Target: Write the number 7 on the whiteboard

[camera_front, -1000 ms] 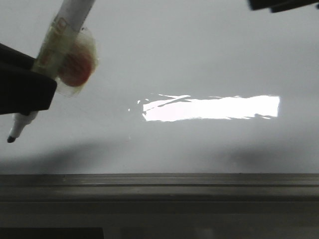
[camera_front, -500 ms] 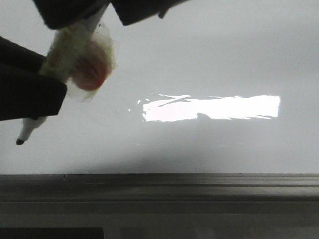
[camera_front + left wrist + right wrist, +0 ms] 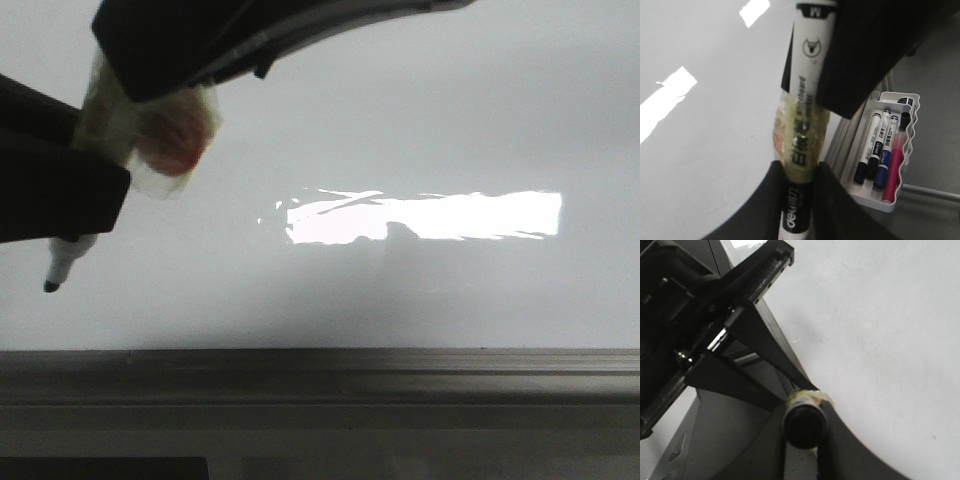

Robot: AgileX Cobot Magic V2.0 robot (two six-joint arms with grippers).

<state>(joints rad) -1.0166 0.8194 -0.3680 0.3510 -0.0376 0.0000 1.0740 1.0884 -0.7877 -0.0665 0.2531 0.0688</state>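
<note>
The whiteboard [image 3: 420, 120] fills the front view and no number 7 shows on it. My left gripper [image 3: 85, 195] is shut on a white marker [image 3: 62, 262] wrapped in yellowish tape with an orange wad [image 3: 172, 140]. The marker's black tip points down-left, just off the board. In the left wrist view the jaws [image 3: 800, 175] clamp the marker's barrel [image 3: 807, 75]. My right gripper [image 3: 170, 50] reaches in from above. In the right wrist view its fingers [image 3: 804, 422] close on both sides of the marker's dark back end [image 3: 804, 426].
A dark grey frame ledge [image 3: 320, 375] runs along the board's near edge. A bright glare strip [image 3: 420, 217] lies mid-board. Beside the board, a white tray [image 3: 875, 202] holds several spare markers [image 3: 880, 150].
My right gripper came in from the upper right and moved down over the marker's top end. The marker and my left gripper shifted slightly to the right.
</note>
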